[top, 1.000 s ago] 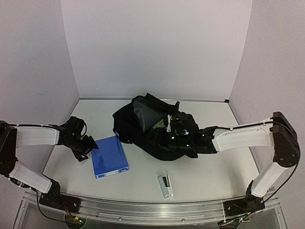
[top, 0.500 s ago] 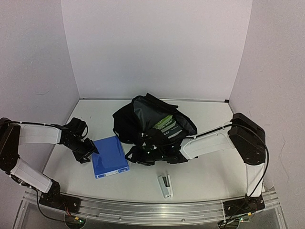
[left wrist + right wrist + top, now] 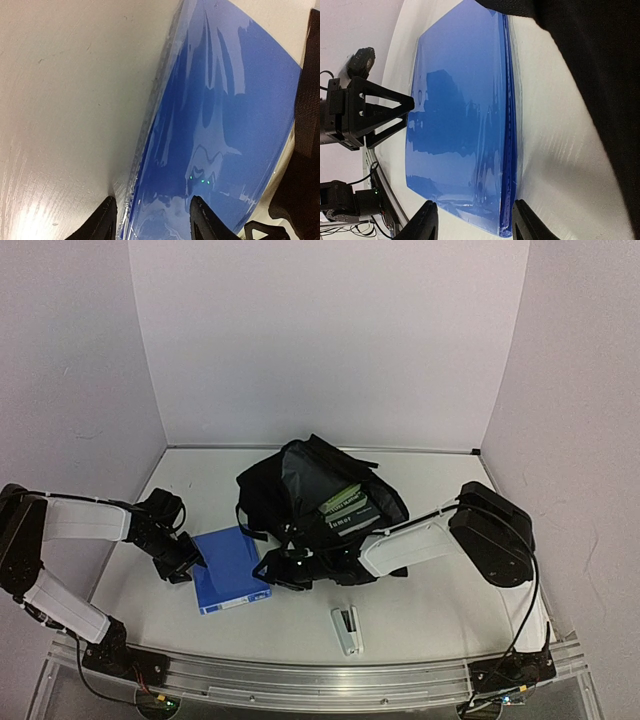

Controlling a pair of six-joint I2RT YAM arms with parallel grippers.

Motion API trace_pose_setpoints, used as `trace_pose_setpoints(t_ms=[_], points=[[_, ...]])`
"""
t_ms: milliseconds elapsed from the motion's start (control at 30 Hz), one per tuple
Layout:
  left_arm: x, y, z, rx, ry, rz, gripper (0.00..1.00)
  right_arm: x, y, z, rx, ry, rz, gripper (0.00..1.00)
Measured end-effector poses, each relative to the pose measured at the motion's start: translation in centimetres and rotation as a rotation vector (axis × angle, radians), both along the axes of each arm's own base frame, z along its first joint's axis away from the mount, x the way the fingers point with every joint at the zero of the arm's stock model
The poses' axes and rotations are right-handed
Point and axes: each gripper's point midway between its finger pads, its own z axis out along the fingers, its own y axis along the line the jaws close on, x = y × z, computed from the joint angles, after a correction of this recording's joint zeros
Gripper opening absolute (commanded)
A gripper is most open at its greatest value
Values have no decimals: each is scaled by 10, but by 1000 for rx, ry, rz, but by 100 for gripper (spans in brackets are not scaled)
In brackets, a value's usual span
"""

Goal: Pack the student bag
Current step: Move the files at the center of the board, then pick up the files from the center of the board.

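The right claw, spread and empty, faces the left claw astride the far edge of a blue book, grip unclear; the glossy book may slip, or catch the black bag just beside the right claw

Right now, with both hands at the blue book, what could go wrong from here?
1. Both hands are at one book: the left hand at the blue book's left edge, the right hand at its right edge. They may shove it against each other.
2. The book lies flat with a glossy cover; fingers could slip off its thin edge.
3. The right arm reaches along the student bag's near side and might drag it or collapse its opening.
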Motion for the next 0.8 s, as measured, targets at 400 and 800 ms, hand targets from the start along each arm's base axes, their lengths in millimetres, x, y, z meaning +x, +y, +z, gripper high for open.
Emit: trace_pose_setpoints(t_ms=[400,800], points=[[-2,-2,0,-15,9,-3,46,-3,6,-1,19,17,20,50],[-6,-4,-1,-27,32,-9,38,-6,15,-3,32,30,46,48]])
